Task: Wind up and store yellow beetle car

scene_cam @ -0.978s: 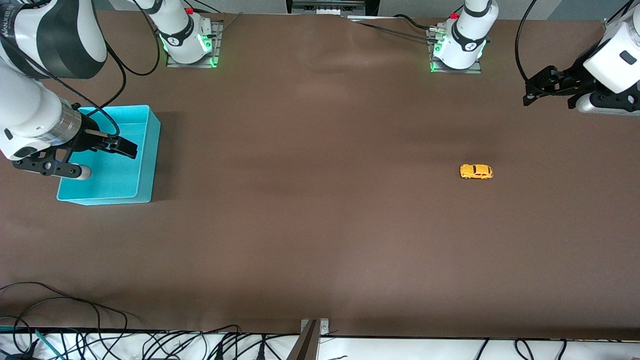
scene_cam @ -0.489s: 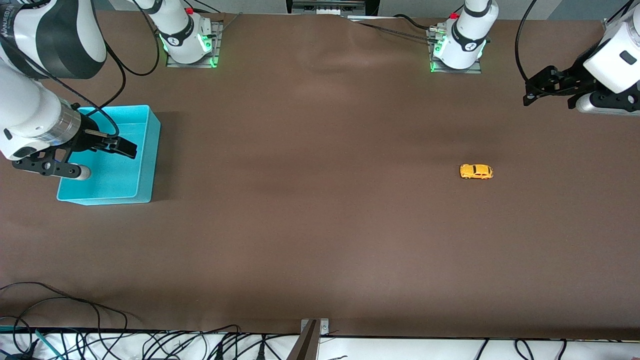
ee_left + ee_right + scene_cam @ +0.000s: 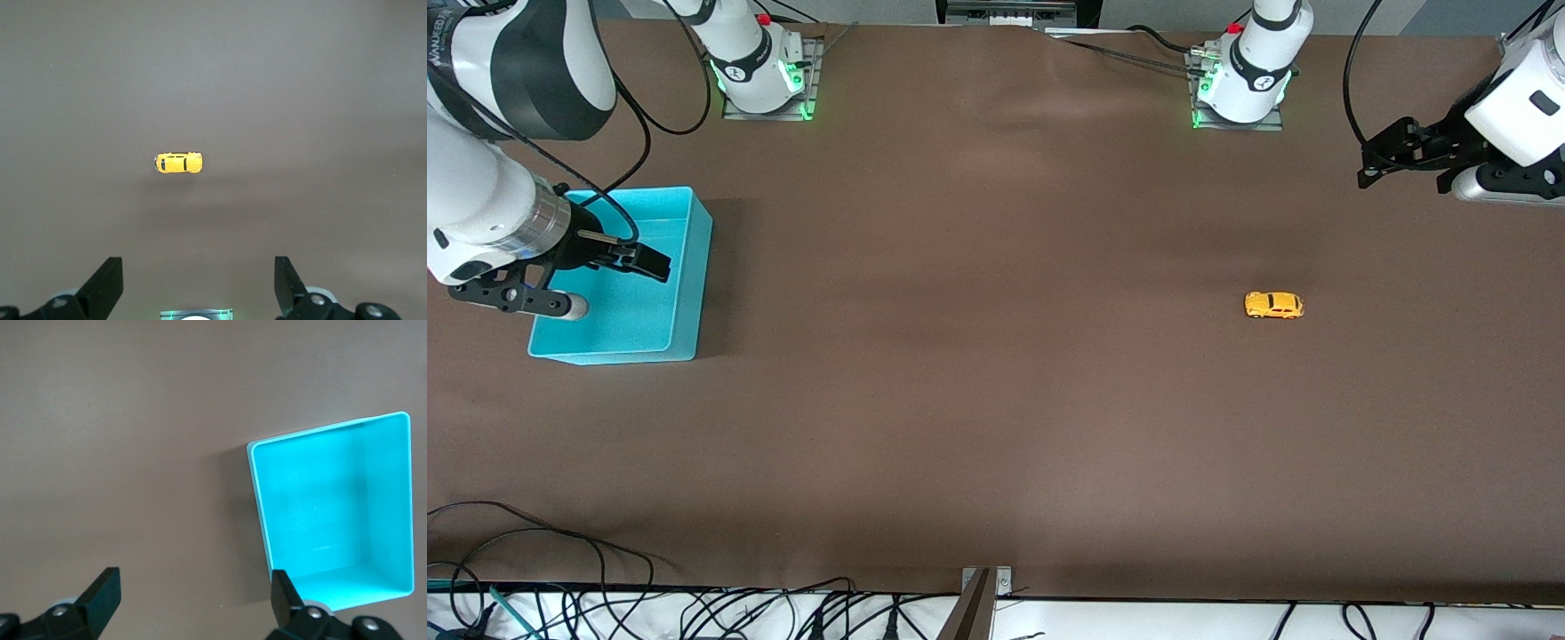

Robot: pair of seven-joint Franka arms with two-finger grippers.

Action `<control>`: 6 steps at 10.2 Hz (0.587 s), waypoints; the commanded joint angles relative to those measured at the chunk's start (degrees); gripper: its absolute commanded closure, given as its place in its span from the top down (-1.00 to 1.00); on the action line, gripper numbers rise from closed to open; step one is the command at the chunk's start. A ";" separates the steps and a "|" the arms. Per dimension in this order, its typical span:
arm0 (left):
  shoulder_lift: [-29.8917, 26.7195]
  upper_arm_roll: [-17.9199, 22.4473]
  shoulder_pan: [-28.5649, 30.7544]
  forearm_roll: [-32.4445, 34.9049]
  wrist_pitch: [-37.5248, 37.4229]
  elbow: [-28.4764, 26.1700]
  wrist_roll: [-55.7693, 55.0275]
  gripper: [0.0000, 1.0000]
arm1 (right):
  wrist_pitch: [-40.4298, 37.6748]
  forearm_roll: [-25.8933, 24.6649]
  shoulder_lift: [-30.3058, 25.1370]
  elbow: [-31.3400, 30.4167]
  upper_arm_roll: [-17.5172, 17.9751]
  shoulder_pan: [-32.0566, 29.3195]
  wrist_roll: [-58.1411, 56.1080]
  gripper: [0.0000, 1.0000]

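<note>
- Brown table (image 3: 996, 356) under both arms, cables bunched along its edge nearest the front camera.
- At the right arm's end: turquoise bin (image 3: 685, 267), open-topped, nothing visible inside.
- Right gripper (image 3: 636, 258) up in the air over the bin, arm waiting; fingers (image 3: 100, 587) spread wide in the right wrist view, nothing between them.
- Toward the left arm's end, on the bare table: yellow beetle car (image 3: 1273, 305), standing on its wheels, lengthwise along the table, well apart from the bin.
- At the left arm's end: left gripper (image 3: 1383, 160) raised over the table, possibly near its edge, though the front view cuts that off.
- Left fingers (image 3: 107, 283) held wide apart, holding nothing; in the left wrist view, car (image 3: 178, 163) well clear of both tips, roughly in line with the gap between them, nearer one finger than the other.
</note>
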 commanded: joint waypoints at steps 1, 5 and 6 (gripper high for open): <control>0.27 0.11 0.75 -0.97 -0.88 0.81 0.22 1.00 | -0.34 0.87 -0.31 -0.05 -0.02 -0.17 0.67 1.00; 0.27 0.02 0.75 -0.97 -0.96 0.81 -0.04 1.00 | -0.43 0.87 -0.31 -0.05 -0.02 -0.17 0.67 1.00; 0.27 0.02 0.75 -0.97 -0.96 0.81 -0.13 1.00 | -0.43 0.87 -0.31 -0.05 -0.02 -0.17 0.67 1.00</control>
